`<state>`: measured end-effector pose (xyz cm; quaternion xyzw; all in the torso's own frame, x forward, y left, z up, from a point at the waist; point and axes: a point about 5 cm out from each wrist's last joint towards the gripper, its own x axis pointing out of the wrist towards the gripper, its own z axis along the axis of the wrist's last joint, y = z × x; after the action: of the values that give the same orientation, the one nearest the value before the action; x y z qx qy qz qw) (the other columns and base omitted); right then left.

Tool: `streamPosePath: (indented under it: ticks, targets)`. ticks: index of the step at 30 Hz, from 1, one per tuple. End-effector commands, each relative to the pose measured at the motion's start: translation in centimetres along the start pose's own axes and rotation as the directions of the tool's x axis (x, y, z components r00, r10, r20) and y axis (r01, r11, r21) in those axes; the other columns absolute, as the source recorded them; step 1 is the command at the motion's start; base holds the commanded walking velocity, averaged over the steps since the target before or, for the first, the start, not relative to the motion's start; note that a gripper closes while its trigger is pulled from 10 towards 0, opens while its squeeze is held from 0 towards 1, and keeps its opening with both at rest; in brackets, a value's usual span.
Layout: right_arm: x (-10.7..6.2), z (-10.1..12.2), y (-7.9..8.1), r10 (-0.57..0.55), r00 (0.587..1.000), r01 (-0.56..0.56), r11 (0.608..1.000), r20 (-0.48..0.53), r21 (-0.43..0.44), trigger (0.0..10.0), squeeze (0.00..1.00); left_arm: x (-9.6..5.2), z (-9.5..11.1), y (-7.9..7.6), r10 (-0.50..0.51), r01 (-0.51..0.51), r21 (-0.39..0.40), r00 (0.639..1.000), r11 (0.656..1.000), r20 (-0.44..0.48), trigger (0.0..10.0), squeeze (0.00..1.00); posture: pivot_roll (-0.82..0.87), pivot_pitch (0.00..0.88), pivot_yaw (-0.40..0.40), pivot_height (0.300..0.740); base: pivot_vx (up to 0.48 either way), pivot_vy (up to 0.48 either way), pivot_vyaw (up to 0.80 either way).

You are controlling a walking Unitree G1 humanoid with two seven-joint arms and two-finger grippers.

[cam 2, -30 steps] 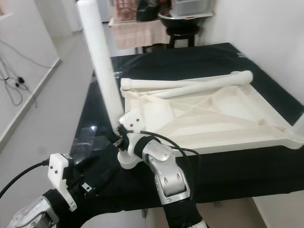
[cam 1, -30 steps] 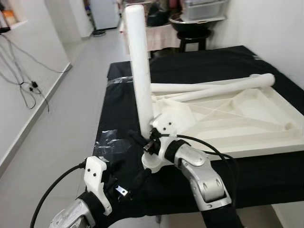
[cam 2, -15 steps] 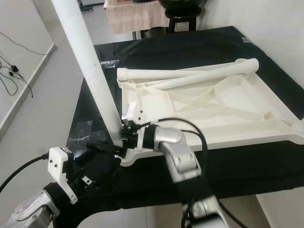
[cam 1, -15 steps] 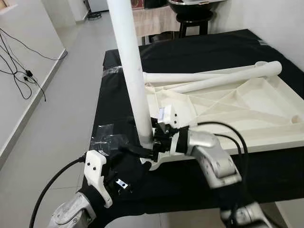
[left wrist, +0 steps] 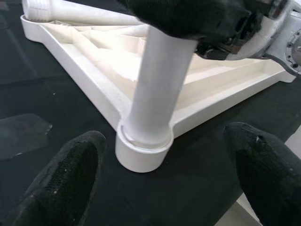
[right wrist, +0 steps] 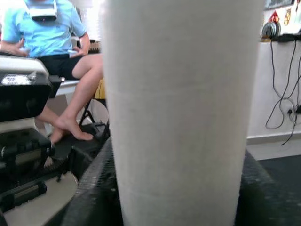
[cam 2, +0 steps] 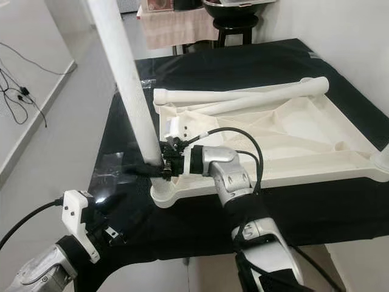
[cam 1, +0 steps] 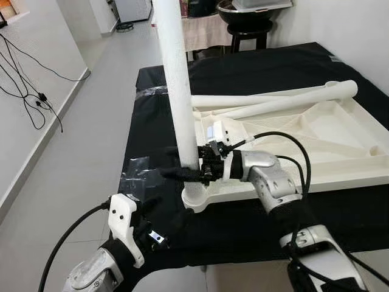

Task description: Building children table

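1. Right gripper [cam 1: 189, 173]: its black fingers [right wrist: 96, 188] are closed round the upright white table leg [cam 1: 177, 91], one on each side, low on the shaft.
2. Table leg: its foot sits in the corner socket [left wrist: 141, 153] of the upturned white tabletop [cam 1: 316, 152], just below the fingers.
3. Left gripper [left wrist: 164, 183]: fingers spread wide and empty, flanking the socket without touching it.
4. Two loose legs [cam 1: 273, 100] lie across the tabletop's far edge.

The right gripper [cam 1: 182, 172] reaches in level from the right, its black fingers [right wrist: 94, 188] clamped around the upright leg [cam 1: 179, 91] just above its socket, while the left gripper [left wrist: 160, 179] hovers below, spread wide, facing that leg.
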<state>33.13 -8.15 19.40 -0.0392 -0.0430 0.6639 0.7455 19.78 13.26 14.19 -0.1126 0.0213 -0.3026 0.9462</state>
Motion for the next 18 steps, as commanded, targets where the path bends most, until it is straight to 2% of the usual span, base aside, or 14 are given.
streamPosePath:
  ticks: [1, 2, 4, 5, 6, 7, 8, 9, 10, 11, 14, 17, 18]
  targets:
    - [-0.2, -0.5, 0.4, 0.005, 1.000, -0.005, 1.000, -0.013, -0.002, 0.0, 0.00, -0.1, 0.0, -0.1, 0.002, -0.002, 0.001, 1.000, 1.000, -0.005, 10.0, 0.00, 0.01, 0.105, 0.083, 0.740, 0.000, 0.000, 0.00]
    - [-1.2, -0.8, 1.0, -0.040, 0.998, 0.039, 0.999, -0.046, -0.030, 0.0, 0.00, -0.1, 0.1, -0.1, 0.001, -0.001, -0.001, 1.000, 1.000, -0.004, 10.0, 0.00, 0.00, 0.111, 0.088, 0.740, 0.000, 0.000, 0.00]
    - [-1.4, -0.9, 1.1, -0.050, 0.997, 0.048, 0.998, -0.055, -0.037, 0.0, 0.00, -0.1, 0.1, -0.1, 0.001, -0.001, -0.001, 1.000, 1.000, -0.003, 10.0, 0.00, 0.00, 0.111, 0.088, 0.740, 0.000, 0.000, 0.00]
    - [-1.5, -1.5, 1.6, -0.163, 0.981, 0.161, 0.987, -0.105, -0.027, 0.0, 0.00, -0.2, 0.1, 0.0, 0.001, -0.001, -0.002, 1.000, 1.000, -0.005, 10.0, 0.00, -0.01, 0.116, 0.103, 0.740, 0.000, 0.000, 0.00]
    - [-1.5, -1.5, 1.6, -0.163, 0.981, 0.161, 0.987, -0.105, -0.027, 0.0, 0.00, -0.2, 0.1, 0.0, 0.001, -0.001, -0.002, 1.000, 1.000, -0.005, 10.0, 0.00, -0.01, 0.116, 0.103, 0.740, 0.000, 0.000, 0.00]
    - [-1.0, -2.2, 2.0, -0.355, 0.922, 0.352, 0.935, -0.153, -0.043, 0.0, 0.00, -0.3, 0.2, 0.2, 0.001, -0.001, -0.003, 1.000, 1.000, -0.008, 10.0, 0.00, -0.01, 0.119, 0.119, 0.740, 0.000, 0.000, 0.00]
    - [-0.9, -3.5, 3.5, -0.565, 0.800, 0.579, 0.816, -0.204, 0.009, 0.0, 0.00, -0.4, 0.3, 0.5, -0.001, 0.001, -0.006, 1.000, 1.000, -0.013, 10.0, 0.00, -0.02, 0.120, 0.130, 0.740, 0.000, 0.000, 0.00]
    - [-0.9, -3.5, 3.5, -0.565, 0.800, 0.579, 0.816, -0.204, 0.009, 0.0, 0.00, -0.4, 0.3, 0.5, -0.001, 0.001, -0.006, 1.000, 1.000, -0.013, 10.0, 0.00, -0.02, 0.120, 0.130, 0.740, 0.000, 0.000, 0.00]
    - [-0.3, -4.1, 5.2, -0.614, 0.754, 0.635, 0.772, -0.233, 0.020, 0.0, 0.00, -0.4, 0.3, 0.6, -0.004, 0.004, -0.007, 1.000, 1.000, -0.018, 10.0, 0.00, -0.02, 0.116, 0.135, 0.740, 0.000, 0.000, 0.00]
    - [0.3, -4.1, 5.9, -0.631, 0.740, 0.646, 0.763, -0.232, -0.015, 0.0, 0.00, -0.4, 0.2, 0.8, -0.007, 0.007, -0.007, 1.000, 1.000, -0.024, 10.0, 0.00, -0.02, 0.099, 0.138, 0.740, 0.000, 0.000, 0.00]
    - [0.5, -3.8, 4.9, -0.657, 0.725, 0.675, 0.737, -0.209, 0.024, 0.0, 0.00, -0.2, 0.1, 0.9, -0.009, 0.008, -0.008, 1.000, 1.000, -0.028, 10.0, 0.00, -0.02, 0.100, 0.132, 0.740, 0.000, 0.000, 0.00]
    - [0.8, -4.2, 4.6, -0.635, 0.741, 0.654, 0.756, -0.221, 0.019, 0.0, 0.00, -0.2, 0.1, 0.9, -0.007, 0.007, -0.006, 1.000, 1.000, -0.027, 10.0, 0.00, -0.02, 0.097, 0.122, 0.740, 0.000, 0.000, 0.00]
    - [1.0, -4.2, 4.5, -0.621, 0.751, 0.639, 0.769, -0.226, 0.008, 8.7, 0.00, -0.1, 0.1, 0.9, -0.003, 0.003, -0.003, 1.000, 1.000, -0.024, 10.0, 0.00, -0.01, 0.097, 0.113, 0.740, 0.000, 0.000, 0.00]
